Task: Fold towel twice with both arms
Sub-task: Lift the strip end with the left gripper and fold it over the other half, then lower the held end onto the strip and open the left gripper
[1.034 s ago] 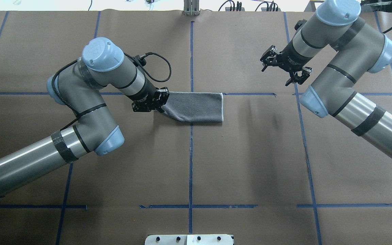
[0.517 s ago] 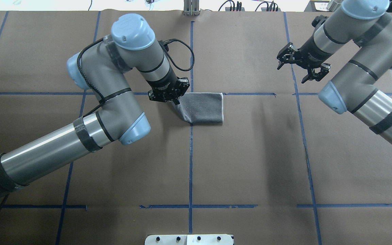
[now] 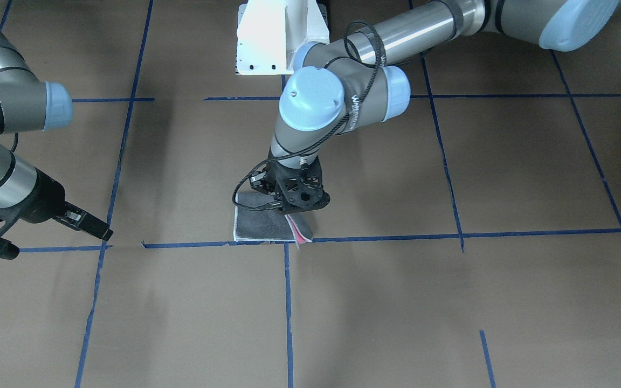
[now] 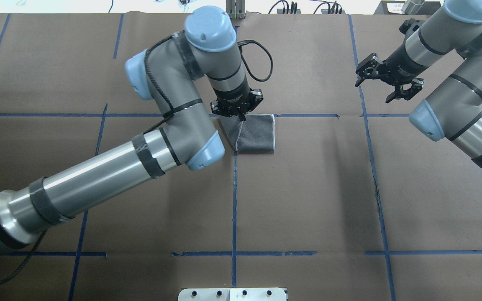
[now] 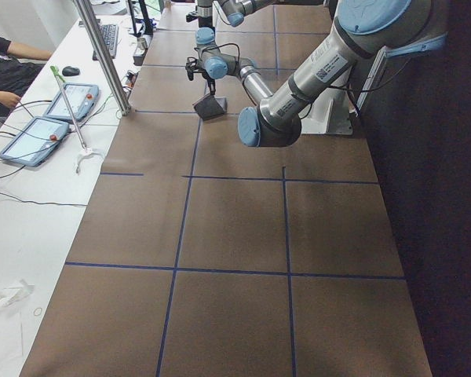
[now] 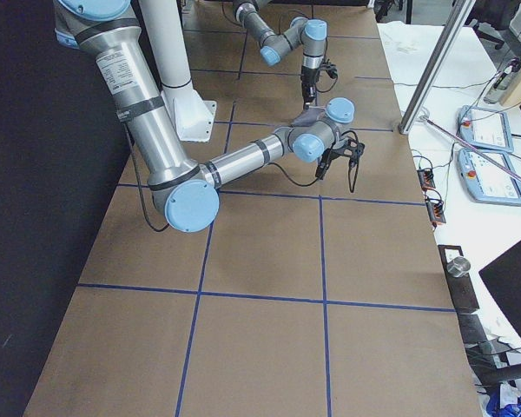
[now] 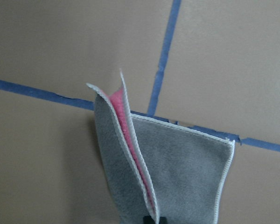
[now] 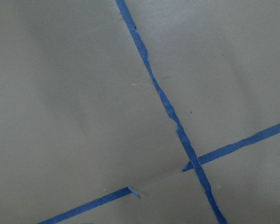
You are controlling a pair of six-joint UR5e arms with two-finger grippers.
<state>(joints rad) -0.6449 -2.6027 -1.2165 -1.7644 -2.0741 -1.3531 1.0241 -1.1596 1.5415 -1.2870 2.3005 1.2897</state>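
The towel [image 4: 255, 134] lies at the table's centre, dark grey face up, with pale edging. My left gripper [image 4: 239, 117] is shut on the towel's lifted left end and holds it above the flat part. The raised flap stands nearly upright. Its pink-red inner face shows in the front-facing view [image 3: 303, 235] and in the left wrist view [image 7: 123, 116], where the flat grey part [image 7: 186, 172] lies beyond. My right gripper [image 4: 375, 89] is open and empty, off to the right above bare paper. It also shows open in the front-facing view [image 3: 52, 242].
Brown paper with blue tape lines [image 4: 234, 200] covers the table. The white pedestal base [image 3: 278, 37] stands at the robot's side. A metal plate [image 4: 232, 294] sits at the near edge. Tablets [image 5: 43, 129] and an operator are beyond the table's far side.
My left gripper has carried the towel's left end up and to the right, so the flat grey part is shorter. My right arm has drawn back to the right, still open.
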